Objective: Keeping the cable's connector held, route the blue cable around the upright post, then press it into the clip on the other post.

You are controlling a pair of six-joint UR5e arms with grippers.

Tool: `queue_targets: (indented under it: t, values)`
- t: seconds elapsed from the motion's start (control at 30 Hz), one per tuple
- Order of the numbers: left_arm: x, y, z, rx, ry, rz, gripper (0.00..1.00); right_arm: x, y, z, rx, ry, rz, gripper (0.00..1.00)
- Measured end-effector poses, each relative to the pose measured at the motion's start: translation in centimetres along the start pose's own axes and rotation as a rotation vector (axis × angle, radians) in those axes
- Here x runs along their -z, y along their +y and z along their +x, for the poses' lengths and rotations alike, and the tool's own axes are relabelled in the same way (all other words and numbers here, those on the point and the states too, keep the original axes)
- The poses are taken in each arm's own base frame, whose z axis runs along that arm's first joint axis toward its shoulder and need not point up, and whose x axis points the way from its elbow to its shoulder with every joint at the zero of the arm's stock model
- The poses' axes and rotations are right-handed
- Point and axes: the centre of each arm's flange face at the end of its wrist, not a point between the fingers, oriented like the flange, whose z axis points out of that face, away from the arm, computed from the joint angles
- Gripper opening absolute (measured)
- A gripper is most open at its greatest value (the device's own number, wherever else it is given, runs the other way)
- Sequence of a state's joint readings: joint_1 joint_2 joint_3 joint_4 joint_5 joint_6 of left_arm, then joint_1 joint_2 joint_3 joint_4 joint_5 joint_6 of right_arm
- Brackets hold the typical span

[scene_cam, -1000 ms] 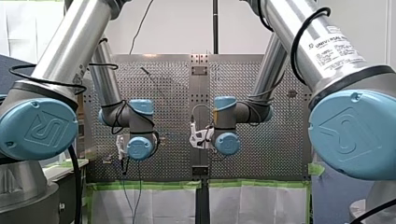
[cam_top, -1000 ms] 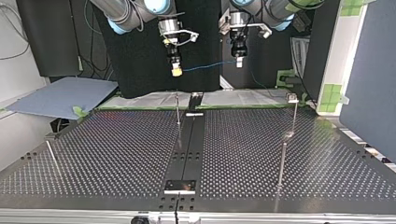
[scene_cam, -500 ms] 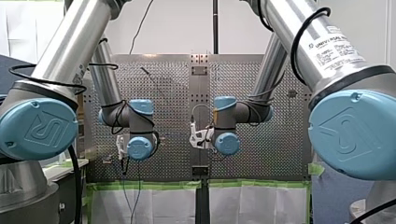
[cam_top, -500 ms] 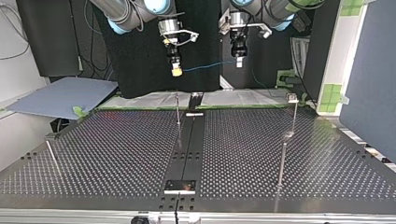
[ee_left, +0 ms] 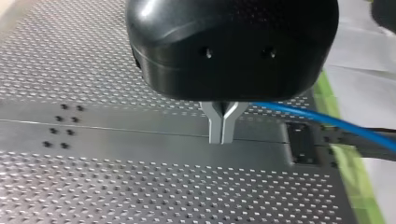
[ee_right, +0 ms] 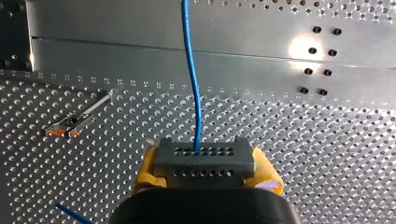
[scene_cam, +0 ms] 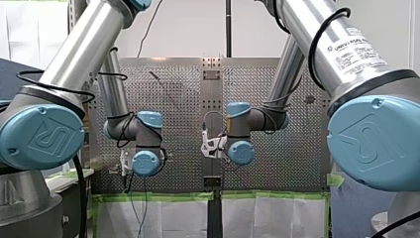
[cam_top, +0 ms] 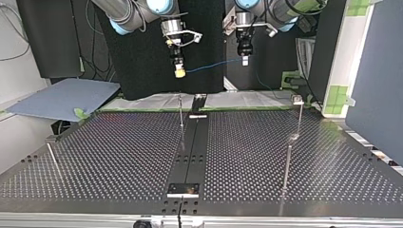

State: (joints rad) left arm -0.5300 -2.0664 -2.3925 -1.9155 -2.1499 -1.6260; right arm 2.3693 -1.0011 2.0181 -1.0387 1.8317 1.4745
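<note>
On the table [cam_top: 119, 156], as seen in the top view, neither post is yet touched by the cable. The clip post [cam_top: 300, 118], with its clip [cam_top: 298, 99] at the head, is stood at the right of that view. The thin upright post [cam_top: 180, 111] is stood farther off, near the middle. Beyond them, high over the table's far edge, the blue cable [cam_top: 211, 66] is stretched between the two hands. The connector [ee_right: 204, 161] is grasped between the yellow pads of the right hand [cam_top: 179, 72], at that view's left. The metal fingers [ee_left: 215, 126] of the left hand [cam_top: 244, 61] are clenched. The cable is judged to be pinched between them, since its span ends there. Over the last second the left hand has been shifted slightly up and toward the view's right, while the right hand has been kept in place. The span is thereby drawn somewhat tauter. Routing is judged not yet begun, as the cable must first be brought down to the upright post.
</note>
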Motion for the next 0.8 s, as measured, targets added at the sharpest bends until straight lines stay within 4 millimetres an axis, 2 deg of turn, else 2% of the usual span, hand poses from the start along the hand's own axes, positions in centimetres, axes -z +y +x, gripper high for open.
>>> queue_targets:
  t: [0.17, 0.6, 0.7, 0.8]
  values:
    - [0.1, 0.1, 0.7, -0.01, 0.016, -0.001, 0.0, 0.0, 0.0, 0.0, 0.0, 0.0, 0.0, 0.0]
    - [0.1, 0.2, 0.8, -0.011, 0.018, -0.001, 0.0, 0.0, -0.3, -0.2, 0.006, -0.005, 0.0, 0.0]
    - [0.1, 0.2, 0.8, -0.011, 0.018, -0.001, 0.0, -0.1, -0.8, -1.0, 0.018, -0.031, -0.002, 0.0]
    - [0.1, 0.2, 0.8, -0.011, 0.018, -0.001, 0.0, 0.3, -1.1, -2.6, 0.035, -0.081, 0.0, 0.0]
